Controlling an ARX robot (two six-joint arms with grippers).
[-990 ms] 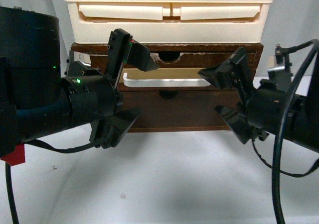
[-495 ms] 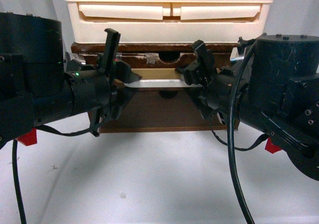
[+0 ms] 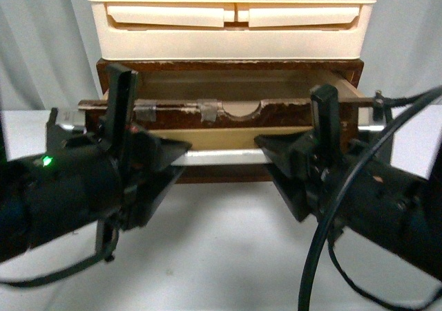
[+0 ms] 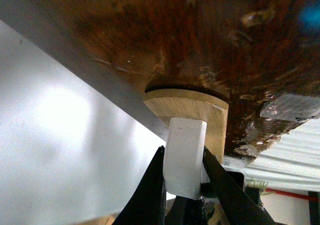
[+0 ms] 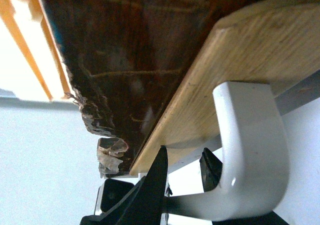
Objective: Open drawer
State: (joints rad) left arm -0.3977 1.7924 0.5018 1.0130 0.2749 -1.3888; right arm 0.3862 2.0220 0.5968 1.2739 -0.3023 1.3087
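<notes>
The dark brown wooden drawer point(image 3: 276, 112) stands pulled partly out of its cabinet, its chipped taped top edge with the half-round notch and its pale wood interior point(image 3: 228, 86) showing. Its white bar handle point(image 3: 221, 157) lies on a tan plate point(image 3: 235, 138). My left gripper point(image 3: 181, 152) is shut on the handle's left end, which shows clamped in the left wrist view point(image 4: 184, 157). My right gripper point(image 3: 266, 148) is shut on the right end; the handle's curved end point(image 5: 252, 150) shows in the right wrist view against the tan plate point(image 5: 235, 70).
A cream plastic drawer unit point(image 3: 233, 21) stands on top of the wooden cabinet point(image 3: 228, 65). The white tabletop point(image 3: 221, 256) lies below and in front. Black cables point(image 3: 318, 256) hang from my right arm. A grey curtain hangs behind.
Both grippers closed on the white handle from either side and moved toward the camera. The drawer came out with them, baring its pale interior.
</notes>
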